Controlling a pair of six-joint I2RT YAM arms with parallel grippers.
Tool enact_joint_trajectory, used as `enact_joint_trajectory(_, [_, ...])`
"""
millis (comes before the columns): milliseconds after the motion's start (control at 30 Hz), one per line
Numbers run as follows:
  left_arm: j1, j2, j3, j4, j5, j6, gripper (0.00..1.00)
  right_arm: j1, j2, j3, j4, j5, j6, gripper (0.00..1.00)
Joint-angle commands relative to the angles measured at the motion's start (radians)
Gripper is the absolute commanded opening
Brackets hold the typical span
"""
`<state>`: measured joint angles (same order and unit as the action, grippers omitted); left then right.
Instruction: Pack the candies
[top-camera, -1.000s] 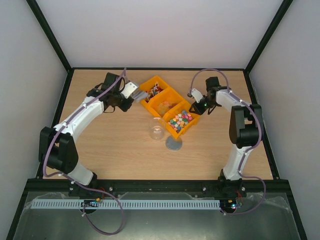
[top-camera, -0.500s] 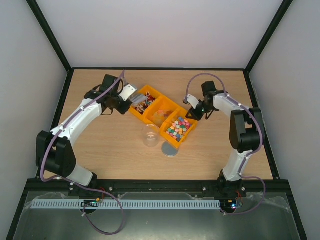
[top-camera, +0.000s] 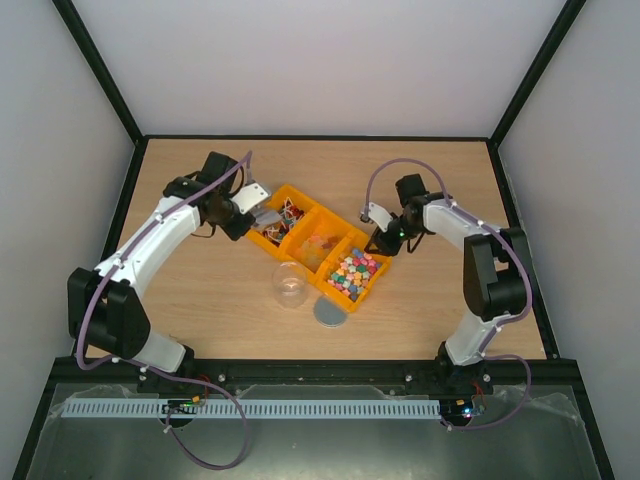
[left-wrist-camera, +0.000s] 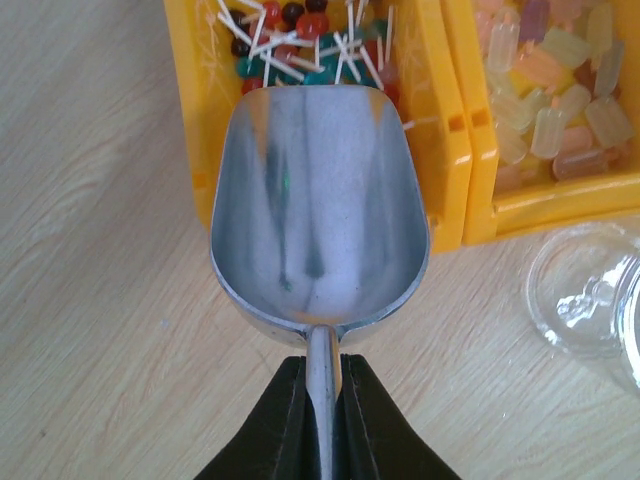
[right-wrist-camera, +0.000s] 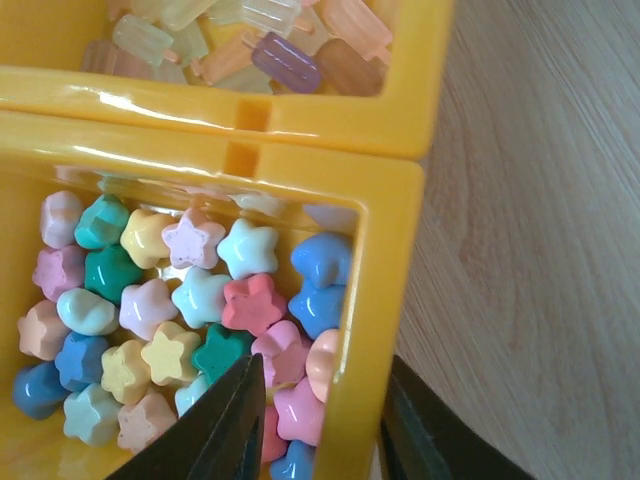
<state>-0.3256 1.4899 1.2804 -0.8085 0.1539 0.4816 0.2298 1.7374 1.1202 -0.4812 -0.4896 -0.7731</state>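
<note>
The candies lie in a yellow three-bin tray (top-camera: 303, 222). Red-white-dark pieces (left-wrist-camera: 300, 40) fill the left bin, amber-orange pieces (left-wrist-camera: 555, 90) the middle, pastel star pieces (right-wrist-camera: 180, 320) the right. My left gripper (top-camera: 238, 212) is shut on the handle of the silver scoop (left-wrist-camera: 320, 210). The empty scoop hovers over the near wall of the left bin. My right gripper (right-wrist-camera: 320, 430) straddles the right bin's wall (right-wrist-camera: 375, 300), one finger among the stars and one outside, open around it.
A clear glass jar (top-camera: 290, 283) stands just in front of the tray and shows in the left wrist view (left-wrist-camera: 590, 300). A grey round disc (top-camera: 331, 312) lies on the table beside the jar.
The tray has slid left and toward the near edge with my right gripper on it. The jar and disc moved the same way. My left gripper and scoop followed, staying over the left bin.
</note>
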Motion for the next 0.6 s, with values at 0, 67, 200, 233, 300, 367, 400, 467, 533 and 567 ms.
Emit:
enact_joint_trajectory(0, [0.006, -0.002, 0.05, -0.131, -0.081, 0.052, 0.02, 0.008, -0.027, 0.029, -0.078, -0.011, 0.016, 0.38])
enact_joint_trajectory(67, [0.006, 0.002, 0.064, -0.176, -0.102, 0.067, 0.02, 0.002, -0.028, 0.062, -0.139, -0.005, 0.038, 0.49])
enact_joint_trajectory(200, [0.004, -0.003, 0.074, -0.223, -0.12, 0.078, 0.02, -0.025, -0.042, 0.108, -0.157, -0.036, 0.129, 0.66])
enact_joint_trajectory(233, [0.003, 0.001, 0.076, -0.227, -0.121, 0.078, 0.02, -0.025, -0.04, 0.126, -0.154, -0.045, 0.157, 0.69])
enact_joint_trajectory(300, [-0.002, 0.019, 0.093, -0.238, -0.125, 0.074, 0.02, -0.025, -0.028, 0.17, -0.132, -0.067, 0.242, 0.77])
enact_joint_trajectory(367, [-0.009, 0.042, 0.112, -0.243, -0.128, 0.065, 0.02, -0.023, -0.008, 0.224, -0.093, -0.083, 0.339, 0.81])
enact_joint_trajectory(400, [-0.014, 0.054, 0.121, -0.245, -0.13, 0.061, 0.02, -0.018, 0.003, 0.247, -0.075, -0.081, 0.383, 0.83])
enact_joint_trajectory(467, [-0.023, 0.08, 0.14, -0.251, -0.137, 0.056, 0.02, -0.002, 0.028, 0.288, -0.041, -0.057, 0.459, 0.83])
enact_joint_trajectory(533, [-0.032, 0.111, 0.156, -0.257, -0.149, 0.053, 0.02, 0.021, 0.052, 0.317, -0.009, -0.027, 0.515, 0.83])
enact_joint_trajectory(567, [-0.038, 0.125, 0.164, -0.261, -0.154, 0.051, 0.02, 0.034, 0.063, 0.329, 0.006, -0.01, 0.536, 0.82])
